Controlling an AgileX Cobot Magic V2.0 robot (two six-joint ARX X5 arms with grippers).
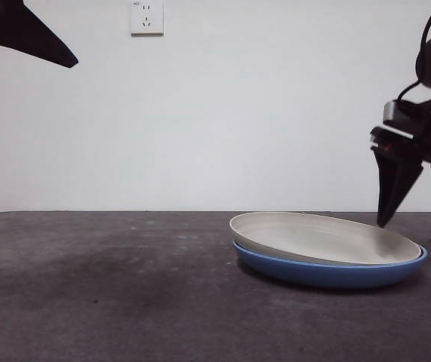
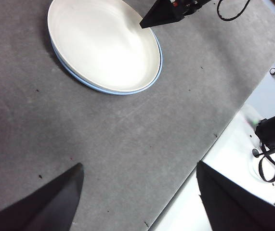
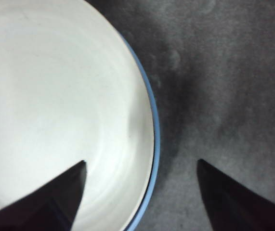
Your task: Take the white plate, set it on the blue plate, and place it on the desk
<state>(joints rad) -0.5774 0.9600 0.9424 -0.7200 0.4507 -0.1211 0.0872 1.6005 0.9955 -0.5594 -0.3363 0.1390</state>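
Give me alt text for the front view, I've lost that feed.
The white plate sits tilted in the blue plate on the dark grey desk, right of centre. The right gripper hangs open just above the plates' far right rim, touching nothing. The other arm shows only as a black tip at the top left corner.

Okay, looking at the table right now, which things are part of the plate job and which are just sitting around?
Part of the job:
- matte cream-white round plate, resting tilted in the glossy blue round plate
- dark grey mottled desk
- right tool, open, astride the plates' rim

Just there:
- white wall socket
- left tool, open, waiting away from the plates
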